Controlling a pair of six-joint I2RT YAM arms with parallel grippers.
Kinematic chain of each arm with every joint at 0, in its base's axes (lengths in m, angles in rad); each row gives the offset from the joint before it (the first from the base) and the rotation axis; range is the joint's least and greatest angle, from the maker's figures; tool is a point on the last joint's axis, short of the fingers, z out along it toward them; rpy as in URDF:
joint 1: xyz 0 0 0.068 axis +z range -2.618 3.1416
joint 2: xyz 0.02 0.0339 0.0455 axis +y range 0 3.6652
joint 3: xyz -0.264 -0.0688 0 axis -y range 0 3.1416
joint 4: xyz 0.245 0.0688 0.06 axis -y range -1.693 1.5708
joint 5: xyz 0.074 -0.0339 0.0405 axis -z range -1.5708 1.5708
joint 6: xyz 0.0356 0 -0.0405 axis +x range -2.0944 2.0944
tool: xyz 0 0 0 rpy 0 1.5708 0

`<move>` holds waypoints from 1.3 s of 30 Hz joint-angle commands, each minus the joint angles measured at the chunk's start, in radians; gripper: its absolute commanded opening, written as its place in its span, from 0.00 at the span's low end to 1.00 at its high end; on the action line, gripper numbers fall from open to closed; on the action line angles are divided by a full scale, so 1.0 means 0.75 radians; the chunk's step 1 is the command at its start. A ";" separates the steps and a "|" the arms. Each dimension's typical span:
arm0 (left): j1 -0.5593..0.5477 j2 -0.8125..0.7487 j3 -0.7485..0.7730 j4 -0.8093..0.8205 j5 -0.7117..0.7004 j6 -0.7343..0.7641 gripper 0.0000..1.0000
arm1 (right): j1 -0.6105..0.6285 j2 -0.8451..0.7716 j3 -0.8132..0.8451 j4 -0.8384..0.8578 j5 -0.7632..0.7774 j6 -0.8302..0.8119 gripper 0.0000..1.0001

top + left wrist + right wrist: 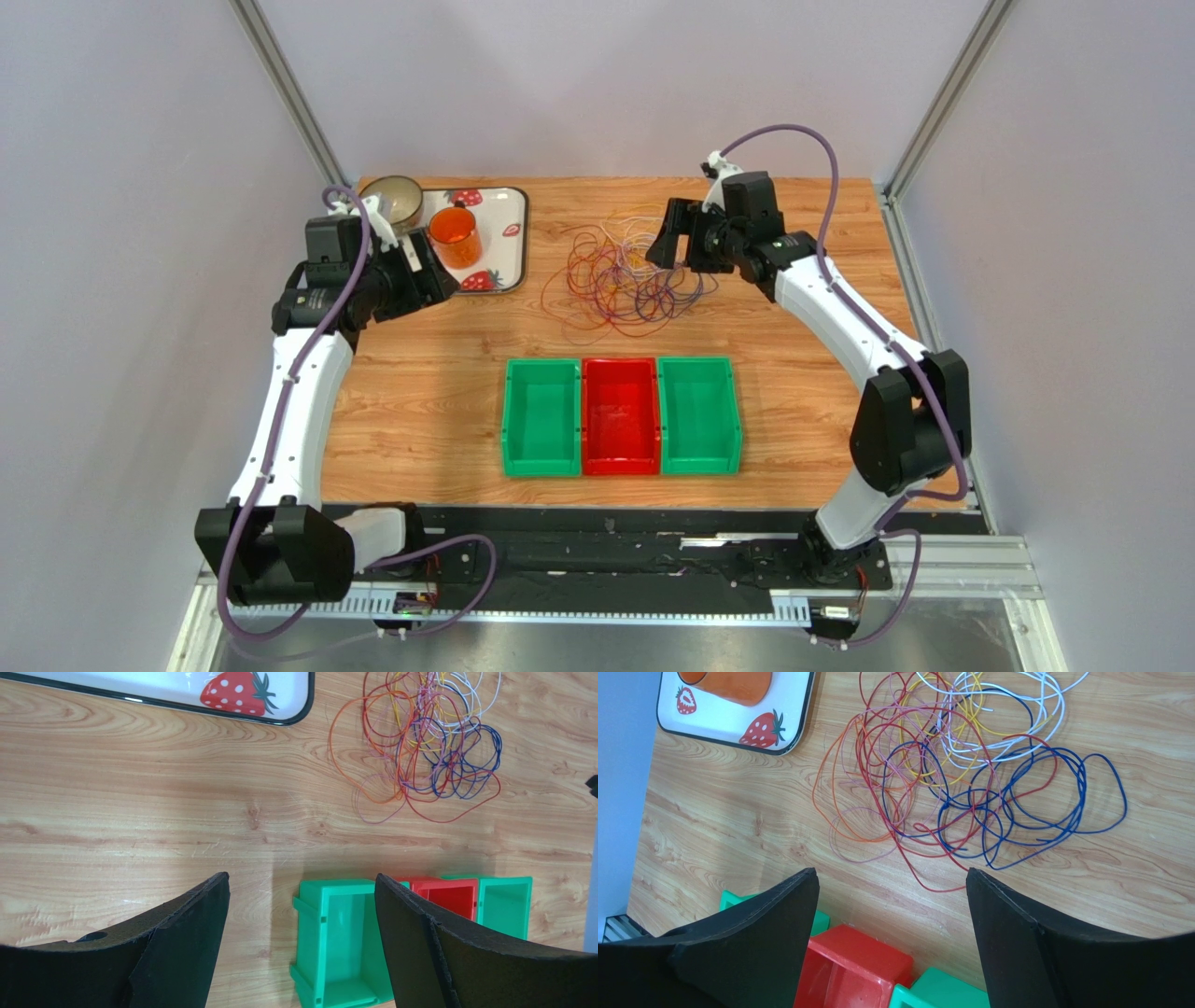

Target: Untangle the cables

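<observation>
Sprawling cables (627, 276): loose tangle, long axis running left-right.

The cables (627, 276) lay on the counter (421, 392) just left of the right claw (671, 241), well right of the left claw (428, 276). The tray (512, 210) sat beside the left claw, the bins (620, 416) behind both claws.

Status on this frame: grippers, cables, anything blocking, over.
Left gripper open, empty, by the tray. Right gripper open, empty, above the cables. Cables one tangled heap, neither gripper touching. Nothing on it; bins sit apart.
</observation>
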 commanded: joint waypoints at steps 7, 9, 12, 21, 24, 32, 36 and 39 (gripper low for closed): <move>0.006 -0.063 0.020 -0.007 0.028 0.018 0.84 | 0.025 0.232 0.176 -0.058 -0.053 -0.014 0.79; 0.004 -0.067 0.020 -0.005 0.022 0.020 0.84 | 0.031 0.273 0.191 -0.056 -0.051 -0.014 0.78; 0.006 -0.067 0.020 -0.005 0.020 0.020 0.84 | 0.042 0.332 0.242 -0.086 -0.016 -0.024 0.77; 0.006 -0.063 0.020 -0.005 0.030 0.020 0.84 | 0.068 0.390 0.285 -0.129 0.029 -0.059 0.75; 0.006 -0.065 0.020 -0.005 0.032 0.020 0.84 | 0.080 0.392 0.271 -0.138 0.051 -0.077 0.73; 0.006 -0.067 0.020 -0.005 0.038 0.018 0.84 | 0.087 0.435 0.279 -0.156 0.104 -0.112 0.64; 0.006 -0.069 0.018 -0.005 0.038 0.018 0.84 | 0.089 0.459 0.303 -0.178 0.125 -0.128 0.56; 0.006 -0.069 0.018 -0.005 0.038 0.018 0.84 | 0.089 0.465 0.317 -0.185 0.143 -0.136 0.38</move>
